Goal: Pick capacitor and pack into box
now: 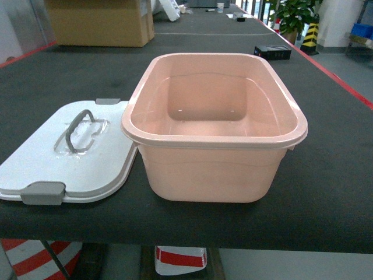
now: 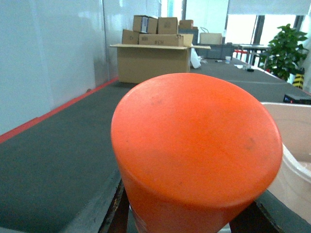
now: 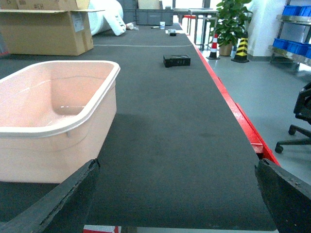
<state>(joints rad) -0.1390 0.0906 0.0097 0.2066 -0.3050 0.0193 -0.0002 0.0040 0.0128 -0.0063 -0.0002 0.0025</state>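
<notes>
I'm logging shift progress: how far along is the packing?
Done: the box stands open, its lid lying beside it on the table. In hand: an orange object in the left gripper; the right gripper is open and empty. Left: everything; the box is empty and no capacitor shows on the table.

The box stands on the table straight before me, open side up. Its lid lies flat on the table just left of the box, touching its left wall. Behind the box and to its left sits a cardboard carton. Behind the box to its right lies a small case.
</notes>
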